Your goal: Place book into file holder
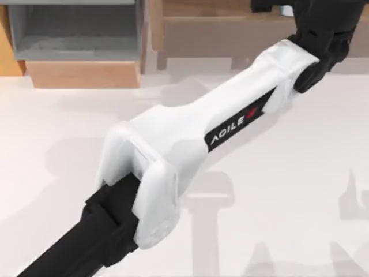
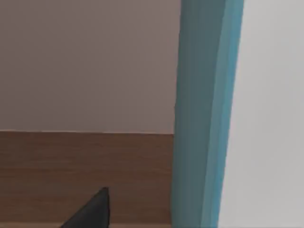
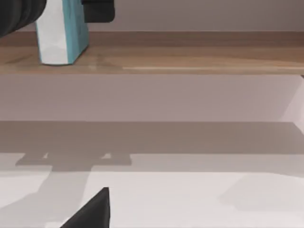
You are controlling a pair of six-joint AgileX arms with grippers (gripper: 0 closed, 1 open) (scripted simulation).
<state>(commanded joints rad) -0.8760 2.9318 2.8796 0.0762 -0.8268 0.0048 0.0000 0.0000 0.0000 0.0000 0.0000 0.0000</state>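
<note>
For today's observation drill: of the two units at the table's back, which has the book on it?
The long brown wooden shelf, at the top view's right: the book stands upright on it. The grey file holder sits left.

One text can be read: on the left arm (image 1: 219,130), in the top view, a black strip on the white casing bears white letters that read roughly "AGILE", followed by a red "X". The lettering runs slantwise along the arm. The wrist views carry no readable writing.
</note>
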